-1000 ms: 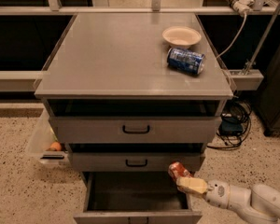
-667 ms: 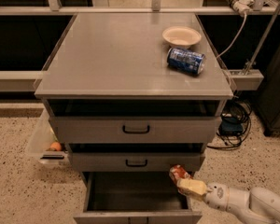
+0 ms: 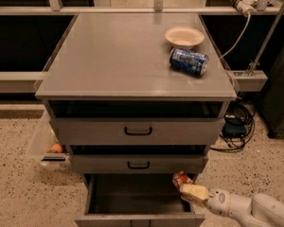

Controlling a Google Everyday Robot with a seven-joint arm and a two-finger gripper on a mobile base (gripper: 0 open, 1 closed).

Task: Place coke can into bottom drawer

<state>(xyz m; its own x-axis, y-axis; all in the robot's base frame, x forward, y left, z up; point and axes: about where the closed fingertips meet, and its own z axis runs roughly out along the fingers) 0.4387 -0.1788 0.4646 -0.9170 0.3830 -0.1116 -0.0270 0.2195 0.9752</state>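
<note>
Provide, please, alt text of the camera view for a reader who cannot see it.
The gripper, reaching in from the lower right, holds the coke can over the right side of the open bottom drawer. On the cabinet top sit a cream bowl and a blue can on its side.

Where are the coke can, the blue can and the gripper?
coke can [image 3: 181, 178]: camera view, middle of its red side.
blue can [image 3: 188, 61]: camera view, middle of its blue side wall.
gripper [image 3: 187, 189]: camera view, lower right, midway between its fingertips, closed on the coke can.
</note>
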